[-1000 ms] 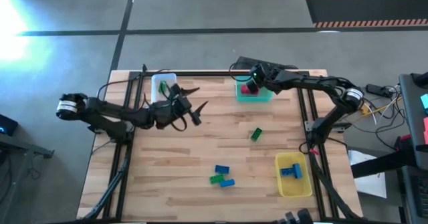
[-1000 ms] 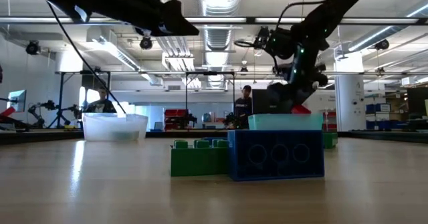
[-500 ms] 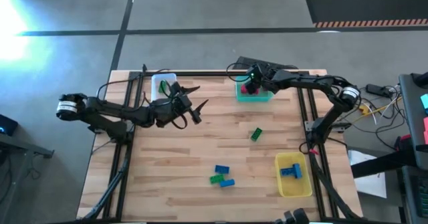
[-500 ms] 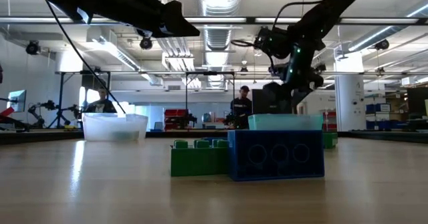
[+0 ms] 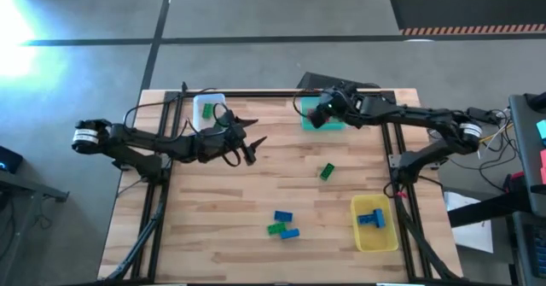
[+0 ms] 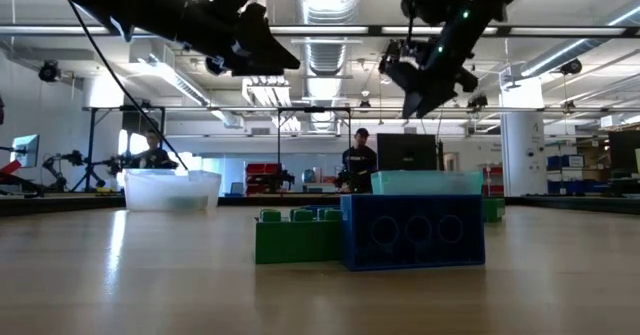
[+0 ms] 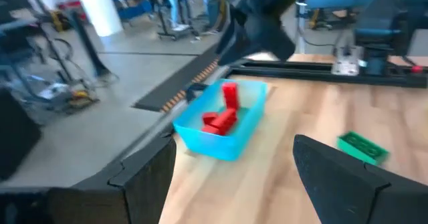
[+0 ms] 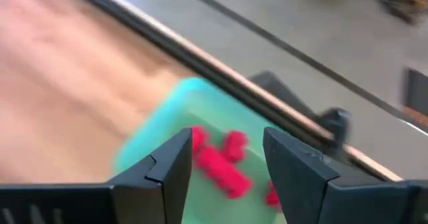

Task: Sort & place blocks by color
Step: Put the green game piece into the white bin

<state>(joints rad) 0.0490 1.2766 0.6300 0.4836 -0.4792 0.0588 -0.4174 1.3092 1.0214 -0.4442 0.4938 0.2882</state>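
Note:
My right gripper is open and hangs above the near left part of the teal bin; in the right wrist view its fingers frame red blocks lying in that bin. My left gripper is open in the air right of the clear bin, which holds a green block. Four blocks lie on the table: a green block mid-right, and a blue block, a green one and another blue one near the front.
A yellow bin at the near right holds blue blocks. In the low view a blue block and a green block stand close in front. Bare wood lies between the bins. People stand in the room behind the table.
My right gripper has risen from just over the teal bin and shifted toward the table's left, while its arm has stretched out flatter. My left gripper has tipped down a little and edged toward the near side.

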